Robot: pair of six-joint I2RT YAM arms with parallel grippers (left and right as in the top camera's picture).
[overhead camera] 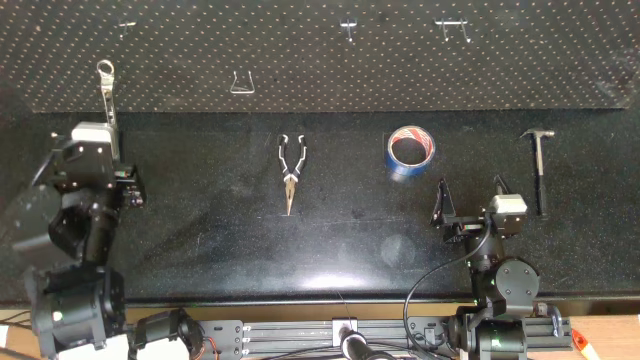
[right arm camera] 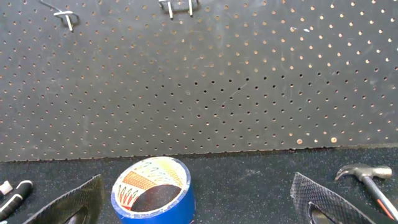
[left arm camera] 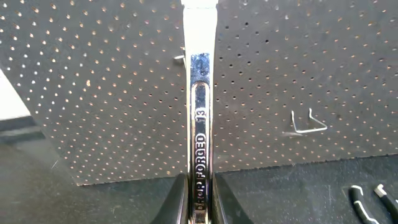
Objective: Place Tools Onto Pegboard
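R gripper (overhead camera: pixel 470 192) sits w/ fingers spread wide, holding nothing, just short of the blue tape roll (right arm camera: pixel 152 190). Pliers (overhead camera: pixel 291 178) left of the tape & hammer (overhead camera: pixel 540 175) right of it lie flat on the black table (overhead camera: pixel 200 230). L gripper (left arm camera: pixel 200 205) is clenched on the wrench (left arm camera: pixel 200 124), which stands upright, top end against the pegboard (overhead camera: pixel 400 70).

Note that the wrench (left arm camera: pixel 199 124) runs off the upper edge of the left wrist view, so its upper end is cut away there. Its lower end is buried between the fingers of the left pincer (left arm camera: pixel 199 206). In the top view, the left arm (overhead camera: pixel 90 170) covers that same end. In the right wrist view, the tape (right arm camera: pixel 152 193), hammer (right arm camera: pixel 354 172) and pliers (right arm camera: pixel 15 191) are each cut by an edge.
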